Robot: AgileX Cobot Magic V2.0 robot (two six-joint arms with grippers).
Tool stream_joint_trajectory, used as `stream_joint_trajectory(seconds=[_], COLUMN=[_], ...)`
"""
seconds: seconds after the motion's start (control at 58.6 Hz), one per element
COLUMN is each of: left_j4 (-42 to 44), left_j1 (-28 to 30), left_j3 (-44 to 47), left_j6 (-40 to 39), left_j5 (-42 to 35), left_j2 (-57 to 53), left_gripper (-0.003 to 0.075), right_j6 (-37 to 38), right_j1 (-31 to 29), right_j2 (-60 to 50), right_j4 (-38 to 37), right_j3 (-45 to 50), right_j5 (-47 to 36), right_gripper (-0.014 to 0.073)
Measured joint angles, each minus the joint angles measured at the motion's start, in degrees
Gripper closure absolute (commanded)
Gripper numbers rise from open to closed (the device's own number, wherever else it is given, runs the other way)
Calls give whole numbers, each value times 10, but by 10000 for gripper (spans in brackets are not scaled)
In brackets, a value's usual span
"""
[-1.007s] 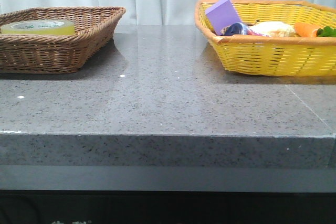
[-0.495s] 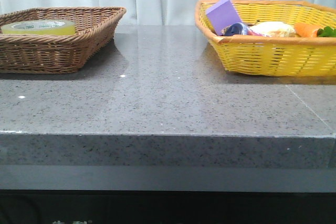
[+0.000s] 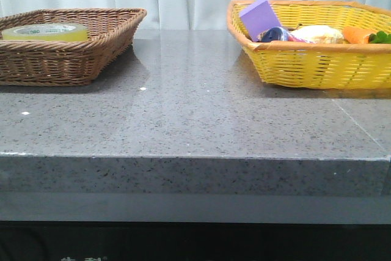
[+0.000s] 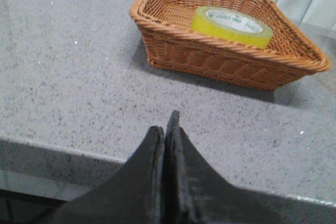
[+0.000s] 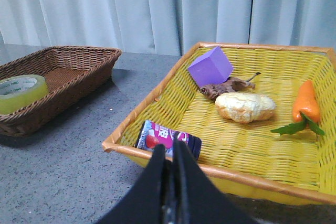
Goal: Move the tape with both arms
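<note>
Nothing on the table has moved since the earlier frame: the tape (image 3: 44, 31) lies in the brown basket (image 3: 91, 53) at the tabletop's (image 3: 195, 108) far left corner. The left claw (image 4: 165, 129) and right claw (image 5: 169, 153) are both pressed together, empty.

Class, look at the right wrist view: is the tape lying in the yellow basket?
No, the tape lies in the brown basket, not the yellow basket.

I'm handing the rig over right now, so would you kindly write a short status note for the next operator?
Left gripper: shut, empty, above the table's near edge, short of the brown wicker basket.
Right gripper: shut, empty, near the yellow basket.
Tape: lying flat in the brown basket, untouched.
Done: nothing yet.
Left: pick up the tape, pass it between arms, set it down.
</note>
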Motion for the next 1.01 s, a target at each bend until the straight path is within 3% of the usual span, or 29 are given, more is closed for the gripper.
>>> stream_joint_trajectory(seconds=[0.29, 1.007], left_j4=[0, 0], left_j1=[0, 0], left_j3=[43, 43], left_j6=[-1, -2], left_j5=[-57, -64], left_j2=[0, 0], left_gripper=[740, 740], right_j6=[0, 0], right_j1=[0, 0], right_j2=[0, 0], right_j4=[0, 0], right_j3=[0, 0], right_j5=[0, 0], right_gripper=[715, 715])
